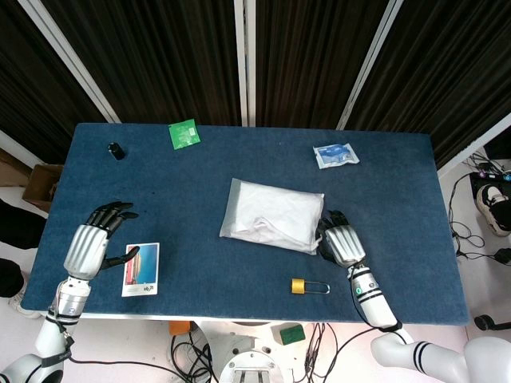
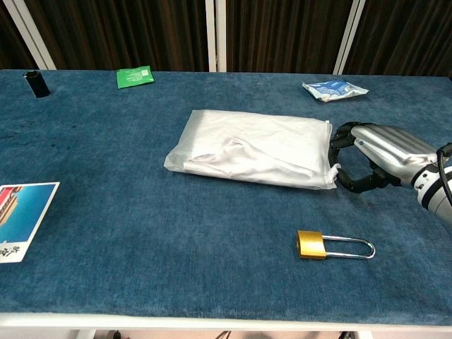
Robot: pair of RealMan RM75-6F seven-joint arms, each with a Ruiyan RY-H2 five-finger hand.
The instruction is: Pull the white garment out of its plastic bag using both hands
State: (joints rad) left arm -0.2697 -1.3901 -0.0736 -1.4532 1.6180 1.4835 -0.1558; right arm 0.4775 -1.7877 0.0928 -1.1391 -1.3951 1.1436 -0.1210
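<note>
The white garment in its clear plastic bag lies flat in the middle of the blue table. My right hand is at the bag's right edge. Its fingers curl over that edge from above while the thumb closes in from below, pinching the loose plastic there. My left hand hovers over the table's left side, far from the bag, fingers loosely apart and holding nothing. Only the head view shows it.
A brass padlock lies just in front of my right hand. A picture card sits beside my left hand. At the back are a green packet, a blue-white packet and a small black object.
</note>
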